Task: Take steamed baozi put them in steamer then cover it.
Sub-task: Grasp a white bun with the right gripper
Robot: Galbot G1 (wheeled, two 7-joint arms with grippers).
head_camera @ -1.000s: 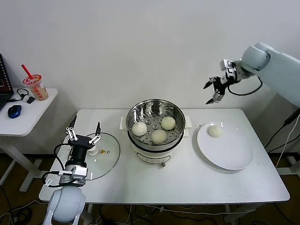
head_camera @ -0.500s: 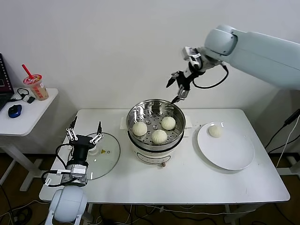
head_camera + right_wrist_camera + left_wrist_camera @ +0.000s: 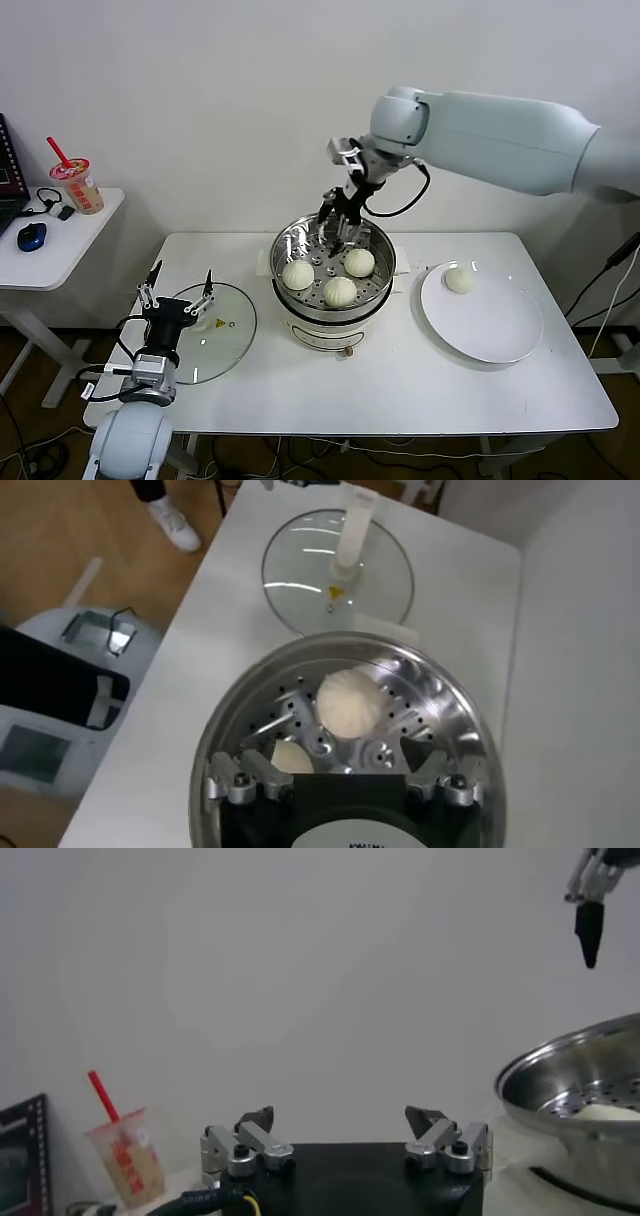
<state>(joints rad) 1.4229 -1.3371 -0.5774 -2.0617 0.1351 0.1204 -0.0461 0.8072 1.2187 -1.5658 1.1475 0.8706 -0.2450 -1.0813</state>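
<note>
The steamer (image 3: 333,318) is a shiny steel pot on a white base at the table's middle. Three steamed baozi (image 3: 297,275) lie on its perforated tray, and the right wrist view shows one baozi (image 3: 348,702) and part of another. A fourth baozi (image 3: 459,280) rests on the white plate (image 3: 490,335) to the right. My right gripper (image 3: 338,222) hangs open and empty just above the steamer's back half; its fingers (image 3: 333,752) frame the tray (image 3: 290,705). My left gripper (image 3: 178,290) stands open, empty, pointing up above the glass lid (image 3: 225,340). The left wrist view shows its open fingers (image 3: 339,1118) and the steamer's rim (image 3: 570,1063).
The clear glass lid (image 3: 300,575) with a white handle lies flat on the table left of the steamer. A small side table (image 3: 55,250) at the far left holds a drink cup (image 3: 78,187) and a blue mouse (image 3: 31,237). The wall stands close behind.
My right arm has swung left from high over the plate side and come down over the steamer, staying open. The left gripper has shifted slightly left and lower.
</note>
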